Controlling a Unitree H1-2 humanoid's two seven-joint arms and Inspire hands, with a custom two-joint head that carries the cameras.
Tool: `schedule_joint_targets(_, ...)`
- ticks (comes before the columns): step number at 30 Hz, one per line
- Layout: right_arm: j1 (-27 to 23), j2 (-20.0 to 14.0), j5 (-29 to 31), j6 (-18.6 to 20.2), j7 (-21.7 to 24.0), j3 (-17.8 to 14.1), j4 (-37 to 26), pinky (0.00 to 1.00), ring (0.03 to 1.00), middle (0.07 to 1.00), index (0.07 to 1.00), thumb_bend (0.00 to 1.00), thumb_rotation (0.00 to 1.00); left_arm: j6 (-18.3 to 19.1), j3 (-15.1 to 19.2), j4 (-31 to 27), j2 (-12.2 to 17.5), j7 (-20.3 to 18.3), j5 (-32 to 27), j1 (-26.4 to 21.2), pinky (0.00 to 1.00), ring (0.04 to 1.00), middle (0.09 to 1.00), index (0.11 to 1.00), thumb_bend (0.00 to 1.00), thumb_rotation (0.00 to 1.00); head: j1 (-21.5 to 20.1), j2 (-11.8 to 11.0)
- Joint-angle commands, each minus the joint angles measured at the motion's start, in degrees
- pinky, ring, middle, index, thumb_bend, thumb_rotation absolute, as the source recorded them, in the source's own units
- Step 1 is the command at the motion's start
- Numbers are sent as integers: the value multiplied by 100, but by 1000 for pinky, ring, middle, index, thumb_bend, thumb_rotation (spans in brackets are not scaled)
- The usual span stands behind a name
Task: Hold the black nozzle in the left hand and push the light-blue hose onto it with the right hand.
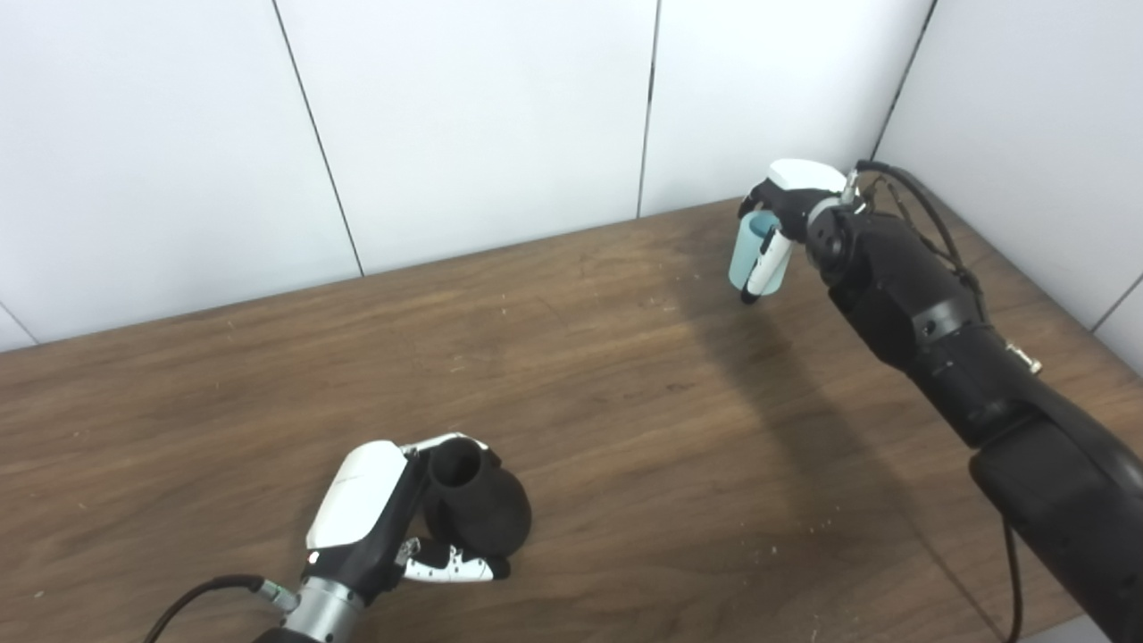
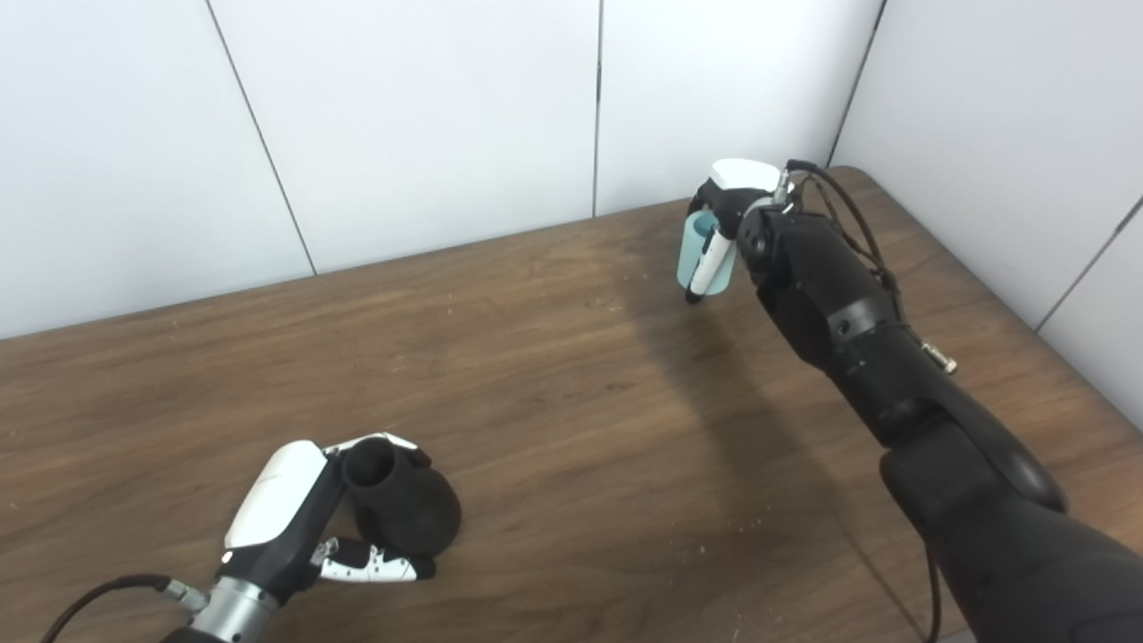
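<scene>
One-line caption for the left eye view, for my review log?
Left robot hand grips the black nozzle near the table's front; right robot hand is still open around the light-blue hose by the far corner.

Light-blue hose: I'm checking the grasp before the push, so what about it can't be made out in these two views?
- Light-blue hose: its right side, both views, hidden by the right robot hand.
- Its lower end: whether it touches the table is unclear.
- Black nozzle: its left side, hidden by the left robot hand.
</scene>
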Motion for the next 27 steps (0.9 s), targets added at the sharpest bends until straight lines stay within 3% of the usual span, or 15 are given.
schedule_joint_targets(1,-203,-233,-16,-63,-170,-32,-236,557,635,733,762,841,13,318,-171,355,183,-612,47,359,634,601,485,490,523,0,-4,6)
schedule_joint_targets(7,-168,-239,-44,-33,-225,1,-340,549,620,707,728,837,8,336,-197,370,152,-615,65,365,594,586,481,492,523,0,14,0)
schedule_joint_targets(14,-149,-235,-93,-181,-474,80,-280,491,523,596,636,825,0,366,-194,335,142,-642,67,342,600,587,479,493,523,0,21,11)
schedule_joint_targets(15,-151,-235,-101,-200,-509,96,-277,470,497,531,620,673,0,359,-191,344,143,-637,63,340,603,588,479,493,523,0,21,11)
schedule_joint_targets(18,-135,-244,-128,-242,-628,130,-347,429,421,494,559,533,0,352,-186,377,137,-628,41,350,599,589,480,492,523,0,25,19)
schedule_joint_targets(23,-35,-206,-144,-426,-1065,73,-442,367,437,509,454,503,0,387,-206,406,114,-635,67,353,587,583,481,492,523,0,45,30)
schedule_joint_targets(27,-16,-201,-121,-507,-1213,76,-398,358,443,512,438,502,0,423,-209,408,103,-656,87,333,590,585,484,490,523,0,66,28)
